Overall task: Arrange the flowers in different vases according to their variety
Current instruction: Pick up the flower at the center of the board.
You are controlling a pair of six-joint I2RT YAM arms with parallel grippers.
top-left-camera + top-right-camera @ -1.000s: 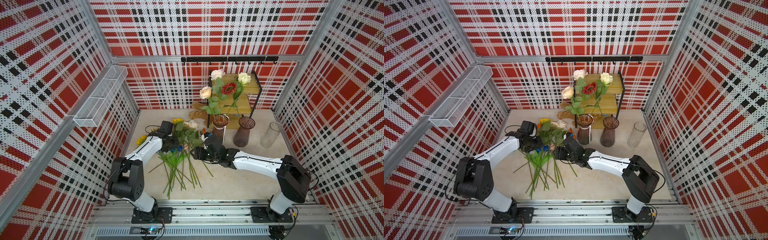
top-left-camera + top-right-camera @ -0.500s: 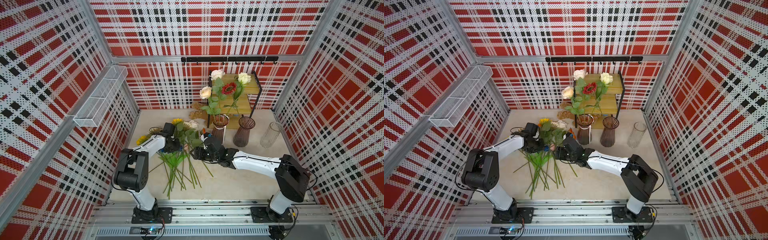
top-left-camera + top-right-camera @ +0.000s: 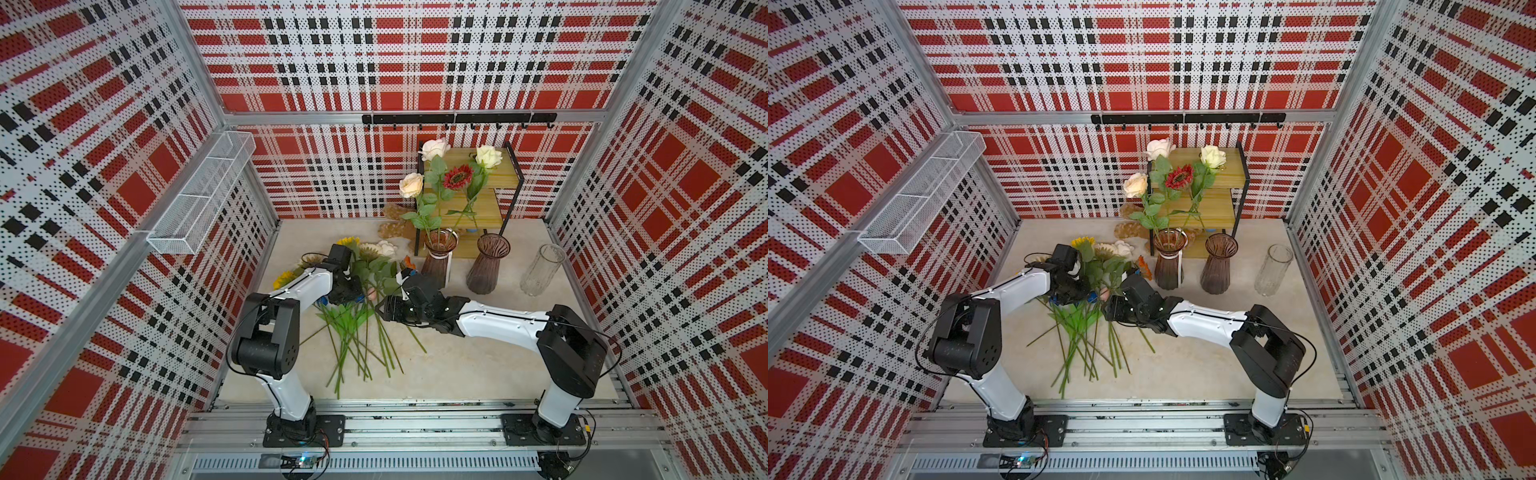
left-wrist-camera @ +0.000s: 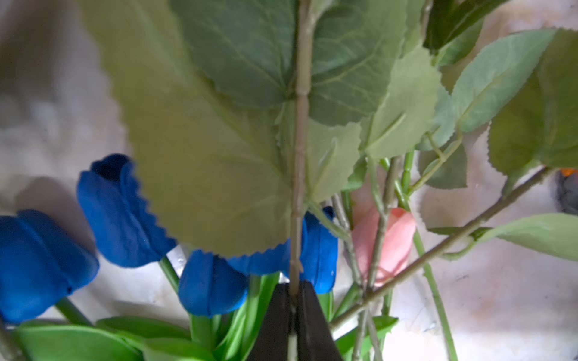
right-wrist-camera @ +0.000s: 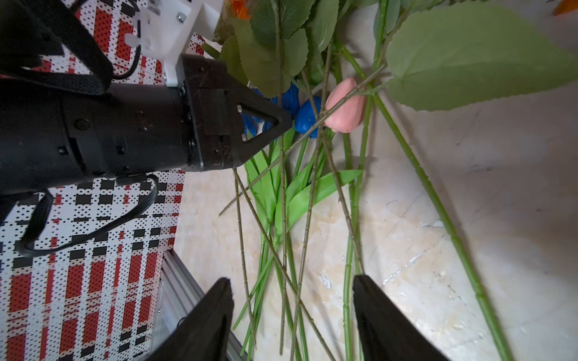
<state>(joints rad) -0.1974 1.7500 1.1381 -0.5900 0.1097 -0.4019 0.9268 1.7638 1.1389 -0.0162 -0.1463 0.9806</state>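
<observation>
Left gripper (image 4: 294, 290) is clamped shut on one leafy green stem (image 4: 298, 156) in the heap of loose flowers (image 3: 353, 332); which bloom that stem carries I cannot tell. Right gripper (image 5: 292, 281) stands with its jaws well apart over the stems, gripping nothing.

Nearest the camera runs an aluminium rail (image 3: 415, 419) carrying both arm bases, then the pale marbled table (image 3: 457, 374). On it the heap fans out, stem ends toward the rail, heads toward the back — blue tulips (image 4: 125, 212) and a pink tulip (image 4: 394, 243) lie just beyond the closed left jaws, yellow sunflowers (image 3: 348, 242) farther on.

Behind the heap three vases stand in a row: a ribbed purple-brown vase (image 3: 436, 262) holding three cream roses (image 3: 411, 185), another ribbed vase holding a red sunflower (image 3: 457, 178), and an empty clear vase (image 3: 542, 270). Farther back sits a wooden shelf (image 3: 505, 199).

Perforated red plaid walls (image 3: 415, 62) enclose everything — a white wire basket (image 3: 199, 199) hangs on the left one, a black hook rail (image 3: 457, 118) on the rear.
</observation>
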